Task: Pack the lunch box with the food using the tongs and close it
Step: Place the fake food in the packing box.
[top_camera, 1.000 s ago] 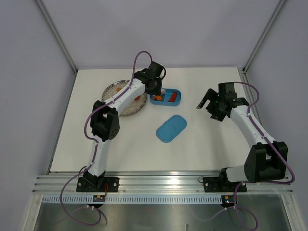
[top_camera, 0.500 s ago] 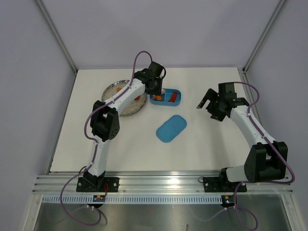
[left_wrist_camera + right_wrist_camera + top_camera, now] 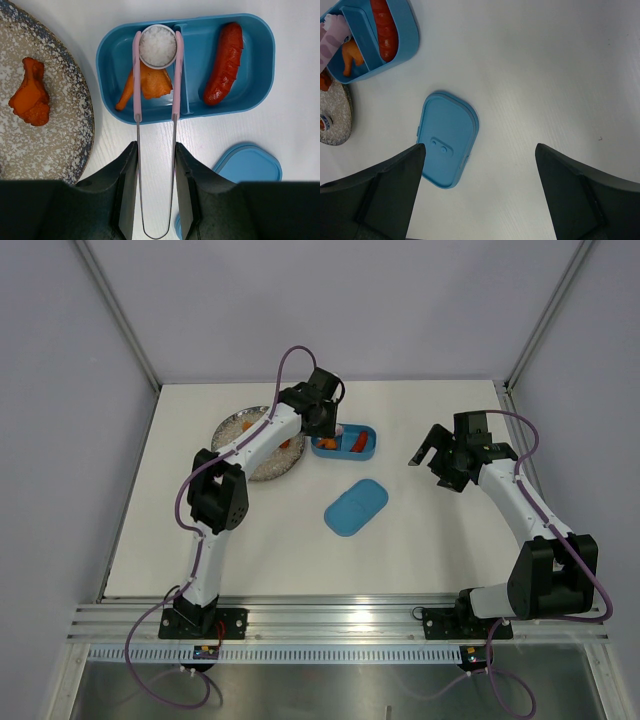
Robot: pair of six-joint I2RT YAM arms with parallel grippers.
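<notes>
The blue lunch box (image 3: 260, 60) (image 3: 368, 453) lies open on the table. A red sausage (image 3: 224, 62) fills its right compartment; orange pieces (image 3: 150, 86) lie in the left one. My left gripper (image 3: 155, 150) is shut on the pink tongs (image 3: 137, 80), whose tips hold a white rice piece (image 3: 157, 45) over the left compartment. Two orange morsels lie on the speckled plate (image 3: 65, 145). The blue lid (image 3: 356, 506) (image 3: 447, 145) lies flat in front of the box. My right gripper (image 3: 424, 453) (image 3: 480, 165) hangs open to the right of the box, above bare table, with nothing in it.
The speckled grey plate (image 3: 238, 423) sits left of the box, partly under my left arm. White walls and metal posts bound the table at the back and sides.
</notes>
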